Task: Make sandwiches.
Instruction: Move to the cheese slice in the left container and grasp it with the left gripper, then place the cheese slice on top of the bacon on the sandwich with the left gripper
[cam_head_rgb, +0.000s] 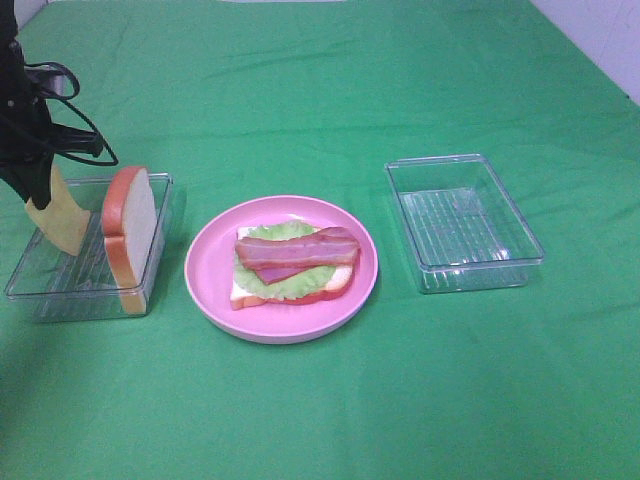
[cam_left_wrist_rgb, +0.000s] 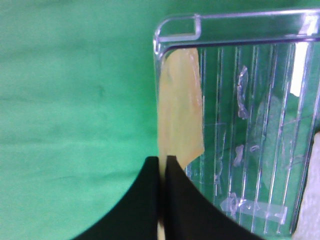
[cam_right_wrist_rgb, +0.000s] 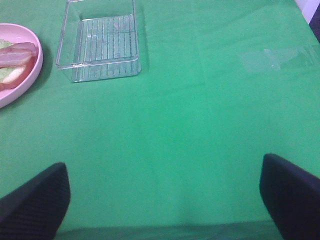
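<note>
Green cloth (cam_head_rgb: 320, 90) covers the whole table. Two clear ribbed plastic trays sit on it, the left tray (cam_head_rgb: 60, 300) and the right tray (cam_head_rgb: 463, 225), well apart, with their long sides running near to far. Between them lies a round pink plate (cam_head_rgb: 210, 270), just beside the left tray.

One bread slice (cam_head_rgb: 130, 235) stands on edge against the right wall of the left tray. Its white face is turned right, toward the plate, its orange-brown crust shows on the left, and its long axis is upright. On the plate a second bread slice (cam_head_rgb: 243, 293) lies flat. A pale green lettuce leaf (cam_head_rgb: 285, 283) is spread over it, and reddish-pink bacon strips (cam_head_rgb: 297, 250) lie on top, their long axis running left to right with the right end tipped slightly to the far side.

The yellow cheese square (cam_head_rgb: 62, 225) hangs on edge at the left side of the left tray, tilted, with its lower corner down inside the tray near the wall. Whether it touches the floor cannot be told. The upright bread stands between it and the plate.

The left gripper (cam_head_rgb: 42, 183) comes down from above at the far-left edge of the table, its black jaws pinched together on the cheese's upper edge. The right gripper (cam_right_wrist_rgb: 162, 197) hovers over bare cloth to the right of the right tray, jaws spread wide and holding nothing.
</note>
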